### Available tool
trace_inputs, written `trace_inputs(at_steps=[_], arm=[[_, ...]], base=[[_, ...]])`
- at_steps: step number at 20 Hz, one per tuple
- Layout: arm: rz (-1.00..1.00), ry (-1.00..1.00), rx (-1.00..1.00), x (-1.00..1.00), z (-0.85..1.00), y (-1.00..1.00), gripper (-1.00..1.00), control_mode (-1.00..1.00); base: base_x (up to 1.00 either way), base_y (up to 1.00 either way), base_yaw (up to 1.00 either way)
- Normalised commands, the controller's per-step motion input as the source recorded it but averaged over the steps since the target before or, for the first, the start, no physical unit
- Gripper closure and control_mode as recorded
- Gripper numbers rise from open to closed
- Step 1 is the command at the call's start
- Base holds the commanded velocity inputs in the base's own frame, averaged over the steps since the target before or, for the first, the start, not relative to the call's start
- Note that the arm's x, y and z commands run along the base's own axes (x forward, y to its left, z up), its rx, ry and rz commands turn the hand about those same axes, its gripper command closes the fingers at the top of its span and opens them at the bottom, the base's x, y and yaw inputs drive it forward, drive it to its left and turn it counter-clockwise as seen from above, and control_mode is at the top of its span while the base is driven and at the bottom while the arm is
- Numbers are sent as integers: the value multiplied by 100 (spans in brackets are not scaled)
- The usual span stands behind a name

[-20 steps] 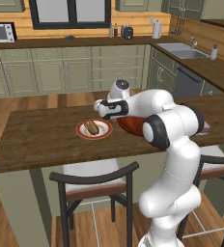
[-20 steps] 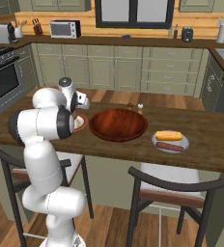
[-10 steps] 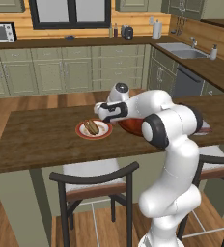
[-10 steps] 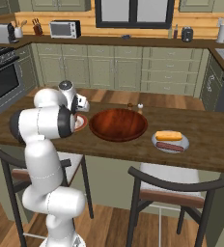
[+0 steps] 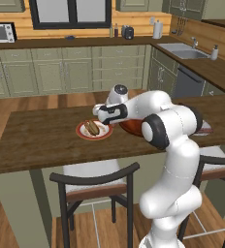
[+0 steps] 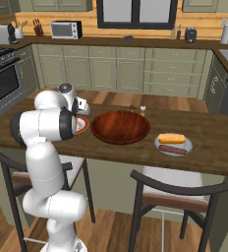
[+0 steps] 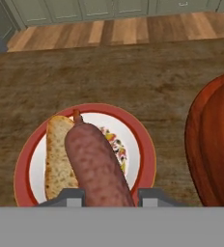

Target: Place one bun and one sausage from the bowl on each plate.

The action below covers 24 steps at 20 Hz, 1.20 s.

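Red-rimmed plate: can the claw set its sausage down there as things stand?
Probably yes. In the hand view the claw, shut on the sausage, hangs right over the red-rimmed plate. A bun already lies on the plate's left part, but open plate remains beside it, and the bowl sits clear to the side.

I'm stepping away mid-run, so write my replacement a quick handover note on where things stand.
Gripper: shut on the sausage, held over the red-rimmed plate.
Red-rimmed plate: a bun already lies on it, left of the bowl.
Grey plate: right of the bowl, holds a bun and a sausage; done.
Bowl: looks empty.
Left: set the held sausage down on the red-rimmed plate and release.
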Motion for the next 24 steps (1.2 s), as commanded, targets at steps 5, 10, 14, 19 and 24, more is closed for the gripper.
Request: trace_inputs(at_steps=[5, 10, 14, 19, 24], arm=[[0, 0, 0, 0, -1, 15, 100, -100], [0, 0, 0, 0, -6, 4, 100, -100], [0, 0, 1, 0, -10, 0, 100, -100], [0, 0, 0, 0, -2, 0, 100, -100], [0, 0, 0, 0, -9, 0, 100, -100]], base=[[0, 0, 0], [0, 0, 0], [0, 0, 0], [0, 0, 0], [0, 0, 0]])
